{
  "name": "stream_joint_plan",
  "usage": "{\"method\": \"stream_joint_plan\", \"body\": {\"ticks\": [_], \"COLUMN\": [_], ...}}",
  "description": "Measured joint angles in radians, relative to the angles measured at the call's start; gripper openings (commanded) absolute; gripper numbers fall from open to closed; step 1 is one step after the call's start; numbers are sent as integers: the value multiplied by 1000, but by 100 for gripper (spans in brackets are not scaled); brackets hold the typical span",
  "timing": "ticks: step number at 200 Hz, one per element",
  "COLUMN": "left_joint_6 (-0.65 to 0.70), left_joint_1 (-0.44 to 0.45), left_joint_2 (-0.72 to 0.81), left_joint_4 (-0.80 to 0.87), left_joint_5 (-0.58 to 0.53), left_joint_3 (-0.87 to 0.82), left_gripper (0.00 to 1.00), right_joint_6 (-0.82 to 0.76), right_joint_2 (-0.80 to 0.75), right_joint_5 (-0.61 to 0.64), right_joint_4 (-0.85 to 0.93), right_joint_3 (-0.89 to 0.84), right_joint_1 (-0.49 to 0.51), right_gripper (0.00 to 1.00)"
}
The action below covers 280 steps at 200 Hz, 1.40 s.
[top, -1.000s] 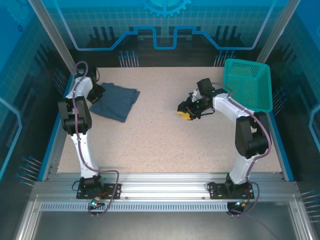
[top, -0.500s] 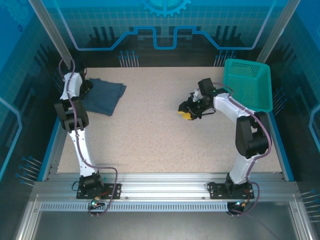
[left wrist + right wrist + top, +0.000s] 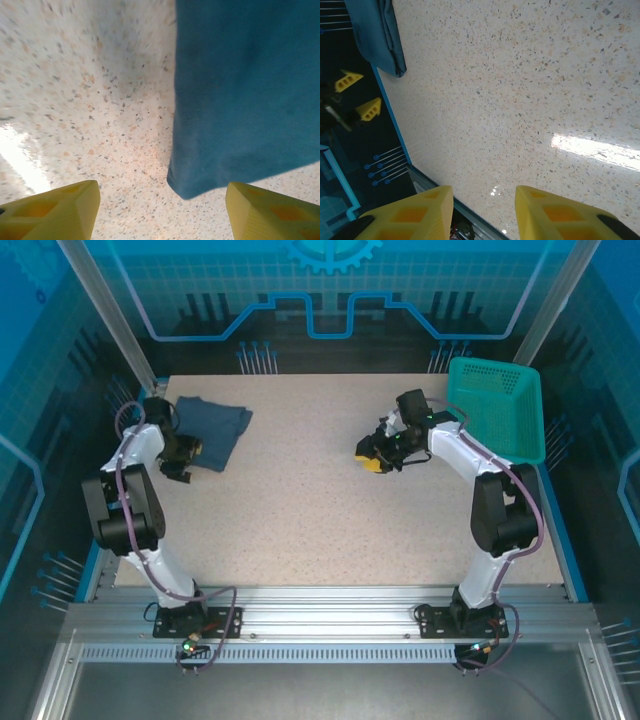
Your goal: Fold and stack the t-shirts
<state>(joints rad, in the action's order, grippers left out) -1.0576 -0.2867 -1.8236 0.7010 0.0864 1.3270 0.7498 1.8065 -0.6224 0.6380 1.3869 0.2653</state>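
Note:
One dark slate-blue t-shirt (image 3: 215, 428) lies folded at the table's back left. In the left wrist view its near corner (image 3: 200, 187) rests flat on the speckled table, just ahead of my yellow fingertips (image 3: 55, 210). My left gripper (image 3: 190, 452) (image 3: 162, 215) hangs open at the shirt's near-left edge, with nothing between its fingers. My right gripper (image 3: 368, 460) (image 3: 482, 215) hovers open over bare table at centre right, holding nothing. From the right wrist view the t-shirt (image 3: 375, 30) lies far across the table.
A teal mesh basket (image 3: 497, 408) stands at the back right corner, close behind my right arm. A blue rim (image 3: 105, 530) borders the table on the left, near my left arm.
My left gripper slid the shirt toward the back left, then opened and let it go. It has since drawn back toward the near side. My right arm has barely moved.

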Motion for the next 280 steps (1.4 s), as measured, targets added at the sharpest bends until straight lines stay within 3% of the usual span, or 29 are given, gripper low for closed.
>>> {"method": "stream_joint_plan", "body": {"ticks": [57,99,128,185,280], "left_joint_6": [-26,-77,-108,-197,-310], "left_joint_1": [-11,-33,-38,-31,5], "left_joint_2": [-124,-185,-233,-366,-547], "left_joint_4": [-142,-204,-172,-238,-374], "left_joint_5": [84,126,151,226,270], "left_joint_3": [-4,7,71,242,479], "left_gripper": [59,38,30,29,32], "right_joint_6": [-3,-1,19,66,77], "right_joint_2": [-29,-106,-189,-285,-255], "right_joint_5": [-15,-30,-58,-67,-66], "right_joint_4": [0,-19,-109,-309,-317], "right_joint_3": [-31,-63,-116,-153,-153], "right_joint_1": [0,0,0,0,0], "right_gripper": [39,40,42,44,44]}}
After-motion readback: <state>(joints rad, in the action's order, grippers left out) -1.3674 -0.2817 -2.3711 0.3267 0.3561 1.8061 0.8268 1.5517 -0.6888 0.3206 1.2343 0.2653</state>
